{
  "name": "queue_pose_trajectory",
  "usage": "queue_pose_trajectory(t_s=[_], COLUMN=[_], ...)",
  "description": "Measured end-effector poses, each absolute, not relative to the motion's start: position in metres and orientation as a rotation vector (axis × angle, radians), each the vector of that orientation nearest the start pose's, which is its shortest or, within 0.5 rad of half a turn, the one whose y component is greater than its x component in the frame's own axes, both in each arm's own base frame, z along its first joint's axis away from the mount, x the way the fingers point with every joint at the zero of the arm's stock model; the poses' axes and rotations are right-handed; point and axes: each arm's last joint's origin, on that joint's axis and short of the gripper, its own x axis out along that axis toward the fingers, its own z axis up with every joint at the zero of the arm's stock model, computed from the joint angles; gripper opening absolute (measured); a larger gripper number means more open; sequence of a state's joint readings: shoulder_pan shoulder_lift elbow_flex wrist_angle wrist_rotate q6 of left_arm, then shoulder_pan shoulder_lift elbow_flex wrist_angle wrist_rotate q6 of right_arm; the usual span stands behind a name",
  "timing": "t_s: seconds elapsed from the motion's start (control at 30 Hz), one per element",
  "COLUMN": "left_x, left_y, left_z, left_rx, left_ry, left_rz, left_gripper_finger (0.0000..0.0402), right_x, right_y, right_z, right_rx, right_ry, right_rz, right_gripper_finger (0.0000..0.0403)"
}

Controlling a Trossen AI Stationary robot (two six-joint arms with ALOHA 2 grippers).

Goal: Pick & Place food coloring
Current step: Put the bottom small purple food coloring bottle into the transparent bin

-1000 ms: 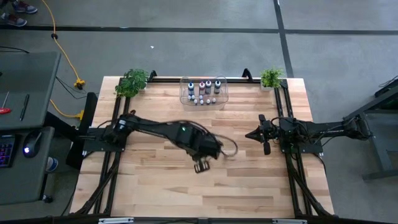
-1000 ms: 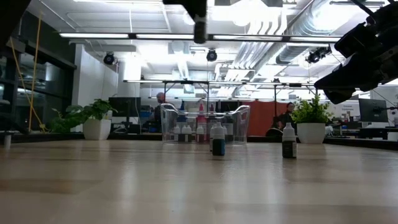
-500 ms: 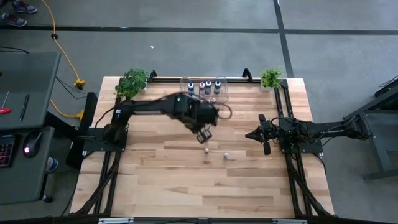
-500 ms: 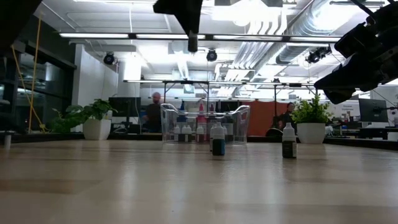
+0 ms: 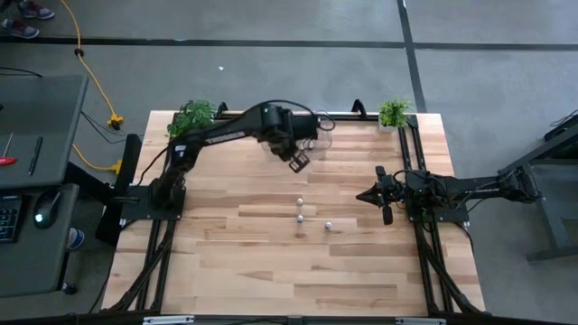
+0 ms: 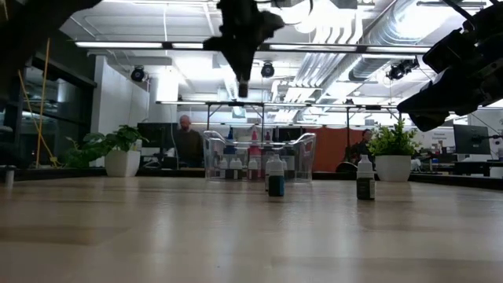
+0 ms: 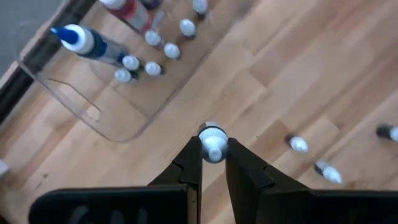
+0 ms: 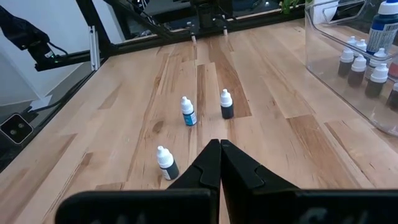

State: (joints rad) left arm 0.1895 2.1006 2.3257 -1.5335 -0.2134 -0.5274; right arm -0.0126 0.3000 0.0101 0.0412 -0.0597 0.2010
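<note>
- Gripping a small bottle (image 7: 213,144) of food coloring, the left gripper (image 7: 214,149) has its jaws nearly closed, one finger (image 7: 193,163) on each side just below the white cap.
- That bottle's long axis runs along the fingers, cap end toward the wrist camera and body pointing away to the table below.
- In the high view the left gripper (image 5: 298,162) sits in the upper centre of the frame, just below the clear plastic bin (image 5: 322,135), most of which the arm covers.
- In the left wrist view the bin (image 7: 93,115) fills the upper left and holds a blue bottle (image 7: 87,42), a red one (image 7: 127,11) and several small white-capped bottles (image 7: 144,62), all with caps toward the camera.
- Three small bottles stand upright on the table (image 5: 235,262), well apart from the bin: one with a blue label (image 8: 188,112), a dark one (image 8: 227,104) beside it, and a third (image 8: 166,163) nearer the right gripper.
- The right gripper (image 8: 219,149) waits at the right of the high view, jaws fully closed and holding nothing.
</note>
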Motion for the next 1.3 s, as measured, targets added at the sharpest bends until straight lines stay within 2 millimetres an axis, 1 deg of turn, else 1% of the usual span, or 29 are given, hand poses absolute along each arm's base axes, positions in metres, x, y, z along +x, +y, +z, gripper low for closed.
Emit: queue_pose_trajectory(t_s=[0.07,0.13,0.2,0.3,0.33,0.37,0.4,0.43,0.5,0.57,0.63,0.67,0.7,0.77,0.83,0.87,0.9,0.97,1.03,1.13,1.17,1.3], left_x=[0.4,0.4,0.408,0.412,0.416,0.418,0.416,0.417,0.424,0.422,0.431,0.43,0.429,0.44,0.439,0.443,0.446,0.446,0.452,0.452,0.455,0.456], left_y=[0.095,0.108,0.12,0.138,0.144,0.151,0.156,0.16,0.169,0.177,0.184,0.189,0.19,0.194,0.197,0.198,0.199,0.199,0.201,0.202,0.204,0.204], left_z=[0.347,0.343,0.338,0.328,0.325,0.324,0.321,0.316,0.31,0.3,0.292,0.289,0.284,0.275,0.262,0.257,0.255,0.25,0.246,0.236,0.235,0.229], left_rx=[-0.46,-0.497,-0.524,-0.571,-0.584,-0.603,-0.62,-0.628,-0.64,-0.665,-0.69,-0.708,-0.725,-0.74,-0.757,-0.763,-0.772,-0.787,-0.797,-0.795,-0.792,-0.796], left_ry=[1.173,1.167,1.118,1.101,1.065,1.036,1.045,1.058,1.005,1.041,0.981,0.985,1.014,0.962,1.014,1.01,0.983,0.997,0.964,0.988,0.966,0.977], left_rz=[0.688,0.696,0.701,0.714,0.725,0.737,0.754,0.768,0.784,0.824,0.835,0.85,0.862,0.857,0.878,0.876,0.876,0.892,0.895,0.921,0.925,0.934], left_gripper_finger=[0.0037,0.0037,0.0037,0.0037,0.0037,0.0037,0.0037,0.0037,0.0037,0.0037,0.0037,0.0037,0.0037,0.0037,0.0037,0.0037,0.0037,0.0037,0.0037,0.0037,0.0037,0.0037], right_x=[0.113,0.113,0.113,0.113,0.113,0.113,0.113,0.113,0.113,0.113,0.113,0.113,0.113,0.113,0.113,0.113,0.113,0.114,0.113,0.113,0.113,0.113], right_y=[0.0,0.0,0.0,0.0,0.0,0.0,0.0,0.0,0.0,0.0,0.0,0.0,0.0,0.0,0.0,0.0,0.0,0.0,0.0,0.0,0.0,0.0], right_z=[0.145,0.145,0.145,0.145,0.145,0.145,0.145,0.145,0.145,0.145,0.145,0.145,0.145,0.145,0.145,0.145,0.145,0.145,0.145,0.145,0.145,0.145], right_rx=[0.209,0.209,0.209,0.209,0.209,0.209,0.209,0.209,0.209,0.209,0.209,0.209,0.209,0.209,0.209,0.209,0.209,0.209,0.209,0.209,0.209,0.209], right_ry=[0.253,0.253,0.254,0.254,0.254,0.253,0.254,0.257,0.255,0.254,0.252,0.253,0.254,0.252,0.255,0.254,0.254,0.254,0.255,0.254,0.253,0.253], right_rz=[0.022,0.022,0.022,0.022,0.022,0.022,0.022,0.021,0.022,0.022,0.022,0.022,0.022,0.022,0.021,0.021,0.022,0.022,0.021,0.021,0.022,0.022], right_gripper_finger=[0.0,0.0,0.0,0.0,0.0,0.0,0.0,0.0,0.0,0.0,0.0,0.0,0.0,0.0,0.0,0.0,0.0,0.0,0.0,0.0,0.0,0.0])
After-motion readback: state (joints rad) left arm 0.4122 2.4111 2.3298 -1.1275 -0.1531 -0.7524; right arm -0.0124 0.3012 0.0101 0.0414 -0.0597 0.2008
